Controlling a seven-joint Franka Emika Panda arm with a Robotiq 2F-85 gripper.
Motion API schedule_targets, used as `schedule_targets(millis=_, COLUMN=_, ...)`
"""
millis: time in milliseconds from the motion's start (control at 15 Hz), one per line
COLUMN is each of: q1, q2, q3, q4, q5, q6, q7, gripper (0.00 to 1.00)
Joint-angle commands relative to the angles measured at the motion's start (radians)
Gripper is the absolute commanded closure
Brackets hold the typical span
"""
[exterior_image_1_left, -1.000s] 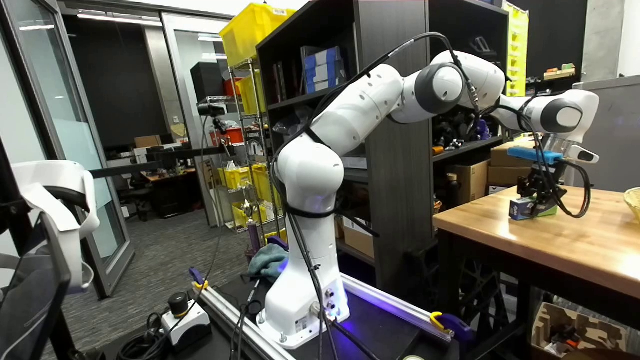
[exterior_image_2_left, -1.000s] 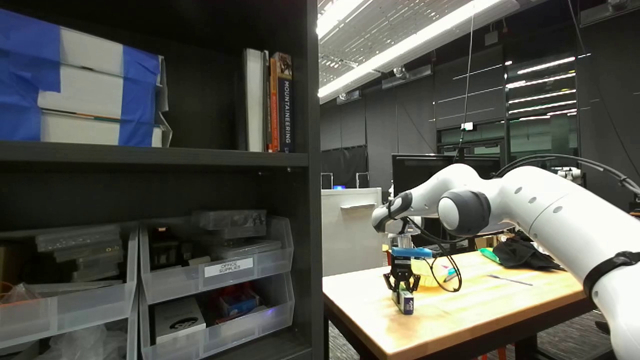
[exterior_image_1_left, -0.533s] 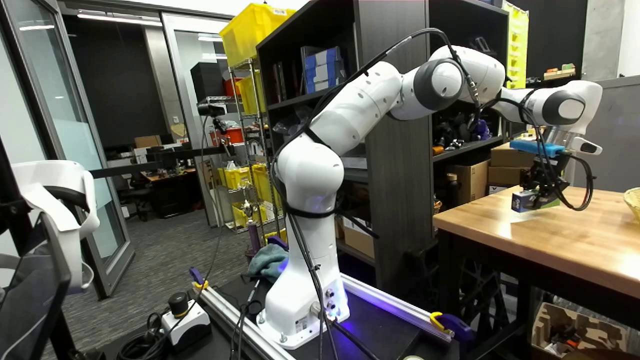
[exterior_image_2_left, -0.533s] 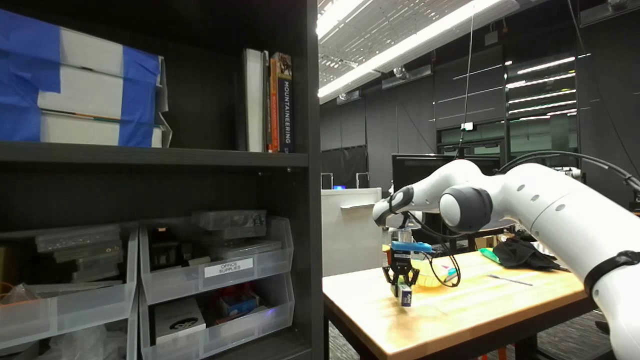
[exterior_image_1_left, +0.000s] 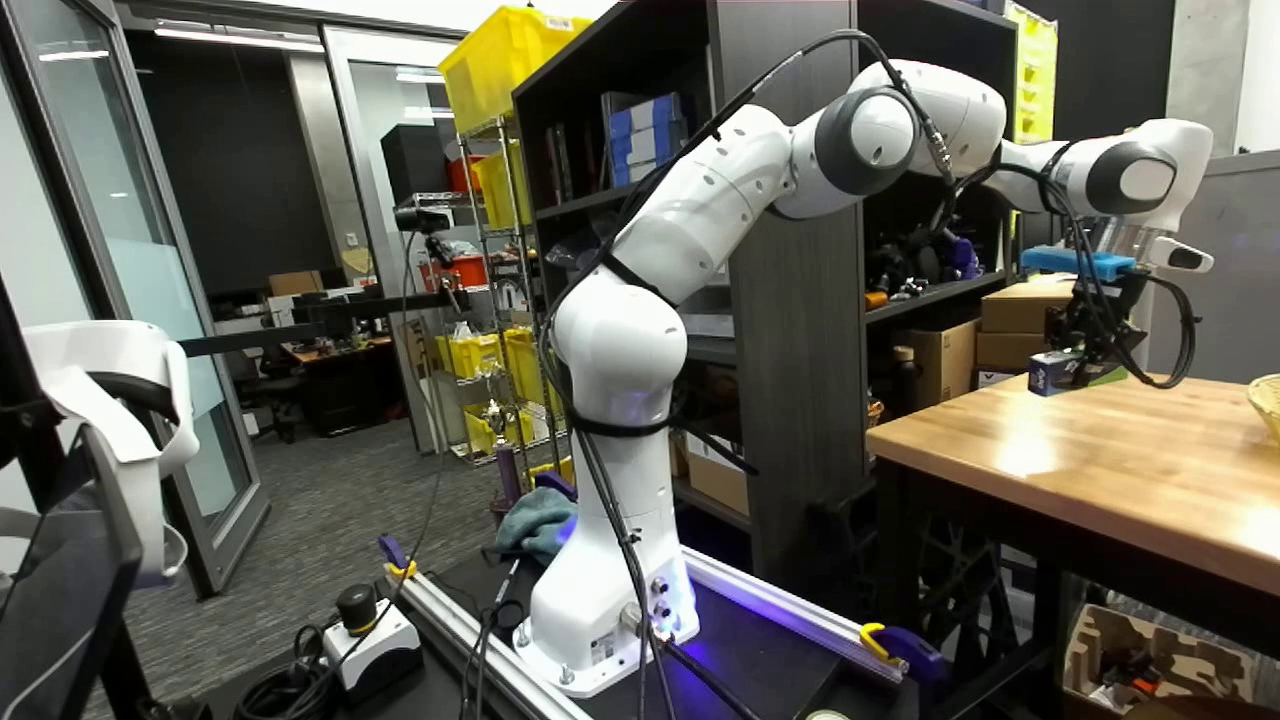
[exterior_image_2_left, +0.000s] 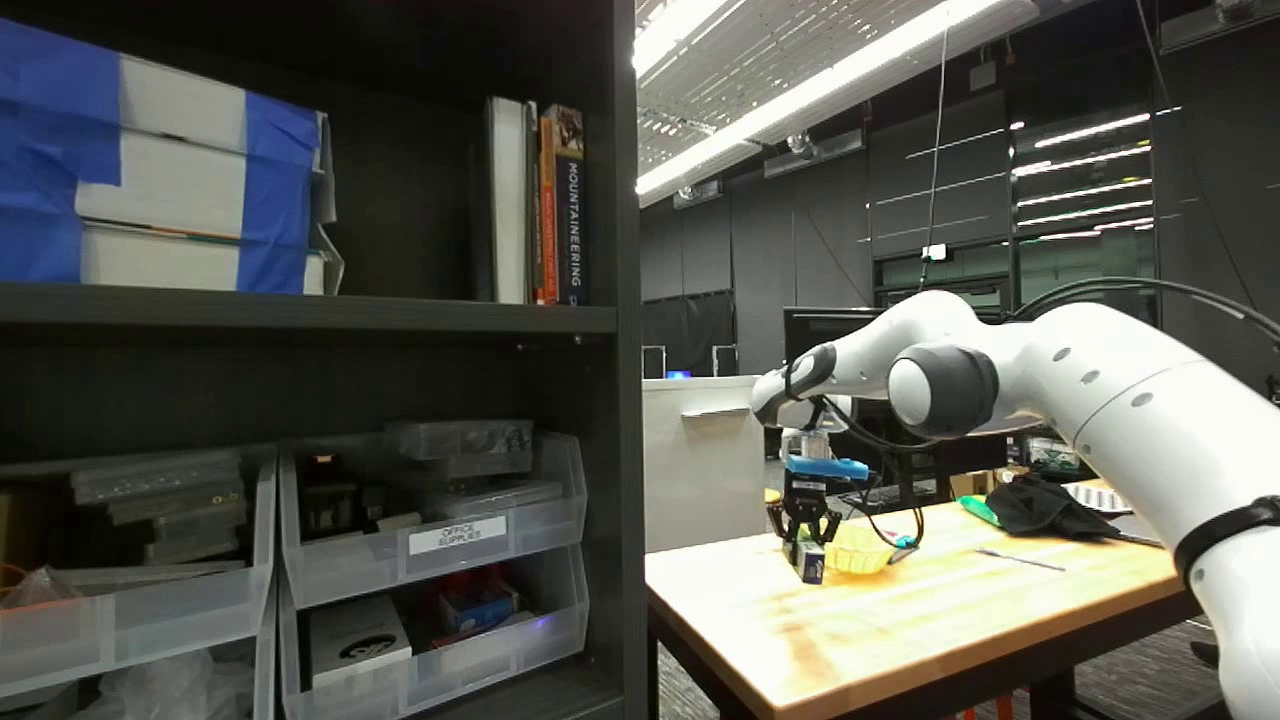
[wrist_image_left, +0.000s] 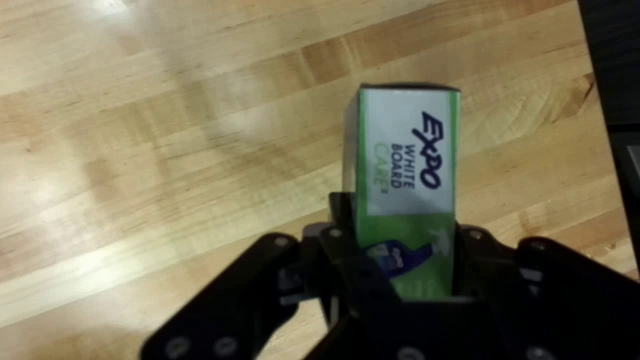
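Wooden table (wrist_image_left: 175, 165) lay below | gripper (wrist_image_left: 402, 232) had fingers clamped on Expo box (wrist_image_left: 409, 160) from left and right | wrist view: its long axis ran near to far

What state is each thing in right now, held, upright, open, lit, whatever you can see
Gripper: shut on the Expo box.
Expo box: held above the table.
Yellow basket: upright on the table.
Books: upright, shelved.
Ceiling light: on.
Glass door: open.
Base light: glowing blue.
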Motion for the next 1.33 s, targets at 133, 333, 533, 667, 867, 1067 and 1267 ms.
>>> schedule_targets(millis=133, q1=-0.014, q2=-0.146, q3=-0.002, q4=-0.157, q5=0.007, q6=0.001, q7=-0.05, gripper=0.87)
schedule_targets(millis=333, q1=-0.022, q2=-0.185, q3=-0.002, q4=-0.205, q5=0.012, q6=0.006, q7=-0.054, gripper=0.87)
schedule_targets(millis=533, q1=-0.028, q2=-0.241, q3=-0.001, q4=-0.279, q5=0.007, q6=0.01, q7=-0.095, gripper=0.87)
schedule_targets(millis=667, q1=-0.026, q2=-0.294, q3=0.001, q4=-0.349, q5=-0.003, q6=0.018, q7=-0.157, gripper=0.87)
schedule_targets(millis=867, q1=-0.021, q2=-0.355, q3=-0.001, q4=-0.427, q5=-0.011, q6=0.02, q7=-0.221, gripper=0.87)
schedule_targets(millis=1067, q1=-0.008, q2=-0.368, q3=-0.016, q4=-0.425, q5=-0.05, q6=-0.087, q7=-0.258, gripper=0.87)
schedule_targets(millis=1267, q1=0.004, q2=-0.376, q3=-0.021, q4=-0.423, q5=-0.095, q6=-0.177, q7=-0.271, gripper=0.87)
